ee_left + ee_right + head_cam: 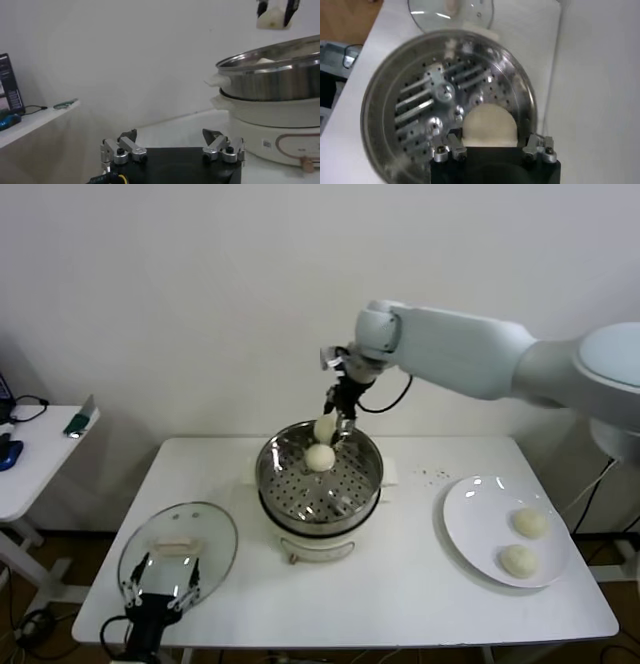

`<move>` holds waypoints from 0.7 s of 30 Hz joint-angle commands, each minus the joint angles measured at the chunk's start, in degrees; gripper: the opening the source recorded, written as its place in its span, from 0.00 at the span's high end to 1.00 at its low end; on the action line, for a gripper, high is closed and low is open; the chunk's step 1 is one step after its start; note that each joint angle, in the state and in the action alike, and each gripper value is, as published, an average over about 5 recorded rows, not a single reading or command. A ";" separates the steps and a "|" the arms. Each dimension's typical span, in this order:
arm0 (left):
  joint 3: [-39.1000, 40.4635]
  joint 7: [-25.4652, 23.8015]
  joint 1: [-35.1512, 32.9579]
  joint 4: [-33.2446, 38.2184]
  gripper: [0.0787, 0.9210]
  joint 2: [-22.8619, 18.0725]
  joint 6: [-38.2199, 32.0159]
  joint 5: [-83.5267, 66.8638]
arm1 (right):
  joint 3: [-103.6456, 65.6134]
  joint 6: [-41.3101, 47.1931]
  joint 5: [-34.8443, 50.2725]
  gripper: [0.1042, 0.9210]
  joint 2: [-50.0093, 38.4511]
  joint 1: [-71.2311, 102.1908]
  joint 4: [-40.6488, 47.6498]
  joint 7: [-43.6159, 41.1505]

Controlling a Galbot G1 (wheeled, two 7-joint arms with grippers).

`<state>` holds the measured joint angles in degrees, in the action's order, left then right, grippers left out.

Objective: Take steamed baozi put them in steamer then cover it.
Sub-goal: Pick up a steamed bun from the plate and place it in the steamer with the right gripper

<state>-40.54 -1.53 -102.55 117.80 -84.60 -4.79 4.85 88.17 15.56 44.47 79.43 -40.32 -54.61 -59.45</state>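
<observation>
My right gripper (338, 420) is shut on a cream-white baozi (325, 429) and holds it just above the back of the steel steamer (290, 494). In the right wrist view the held baozi (489, 125) sits between the fingers (454, 146) over the perforated tray (420, 100). One baozi (320, 457) lies on the tray. Two baozi (530, 523) (518, 560) lie on the white plate (470, 519) at the right. The glass cover (205, 524) lies flat at the front left. My left gripper (160, 589) is open and empty at the cover's near edge.
The left wrist view shows the left gripper (172, 142) raised above the table, the steamer (280, 75) to one side and the held baozi (272, 19) above it. A white side table (30, 454) with small items stands at the far left.
</observation>
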 commanded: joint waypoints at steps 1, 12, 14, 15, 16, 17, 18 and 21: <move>0.48 -0.08 0.43 -0.07 0.12 -0.43 0.16 0.81 | 0.76 0.90 2.08 0.27 6.93 4.32 0.73 1.52; -0.09 -0.10 0.83 -0.57 0.12 0.18 0.83 -1.14 | 2.41 0.89 1.02 0.26 8.26 7.42 0.87 2.09; -0.25 -0.09 0.80 -0.77 0.12 0.25 0.80 -1.25 | 2.31 0.86 0.55 0.26 8.23 7.97 1.18 2.11; -0.30 -0.09 0.79 -0.87 0.12 0.27 0.78 -1.28 | 2.22 0.82 0.34 0.26 8.19 8.19 1.40 2.12; -0.33 -0.08 0.79 -0.96 0.12 0.28 0.77 -1.31 | 2.14 0.80 0.19 0.26 8.17 8.35 1.60 2.13; -0.35 -0.07 0.80 -1.05 0.12 0.28 0.75 -1.31 | 2.06 0.76 0.04 0.26 8.14 8.46 1.84 2.12; -0.35 -0.06 0.83 -1.15 0.12 0.26 0.73 -1.28 | 2.01 0.72 -0.08 0.26 8.12 8.52 2.07 2.10; -0.29 -0.04 0.88 -1.40 0.12 0.19 0.70 -1.22 | 1.88 0.62 -0.47 0.26 8.11 8.72 2.78 2.11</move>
<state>-40.90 -1.62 -101.75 116.72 -84.39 -4.15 4.13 89.84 16.12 44.45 86.44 -33.07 -52.65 -57.55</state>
